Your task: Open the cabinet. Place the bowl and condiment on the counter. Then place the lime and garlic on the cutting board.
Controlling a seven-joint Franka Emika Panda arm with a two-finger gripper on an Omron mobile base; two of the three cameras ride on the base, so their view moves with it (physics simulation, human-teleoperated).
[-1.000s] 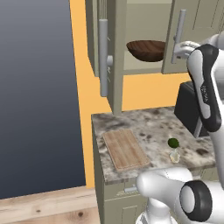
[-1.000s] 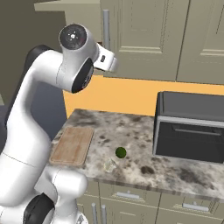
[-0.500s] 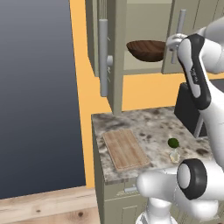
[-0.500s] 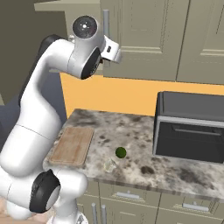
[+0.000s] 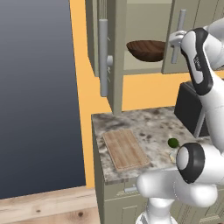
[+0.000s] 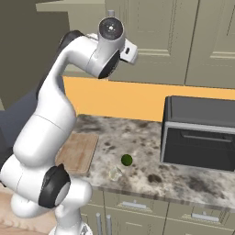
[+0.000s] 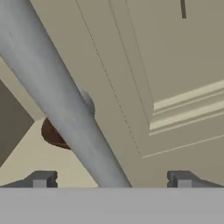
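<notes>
Grey bar handle (image 7: 65, 105) of the right cabinet door (image 5: 197, 30) sits between my pincer's (image 7: 111, 179) spread tips, unclenched, so I can pull toward the bowl (image 5: 148, 49).

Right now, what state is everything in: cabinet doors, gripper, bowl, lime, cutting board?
cabinet: left door open, right door closed
gripper: open, straddling the door handle
bowl: upright, on cabinet shelf
lime: on counter
cutting board: flat, bare

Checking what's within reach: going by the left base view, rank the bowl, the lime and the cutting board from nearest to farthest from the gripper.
1. bowl: in the open cabinet, just beside the gripper.
2. lime: on the counter, well below.
3. cutting board: on the counter, low and farthest left.
</notes>
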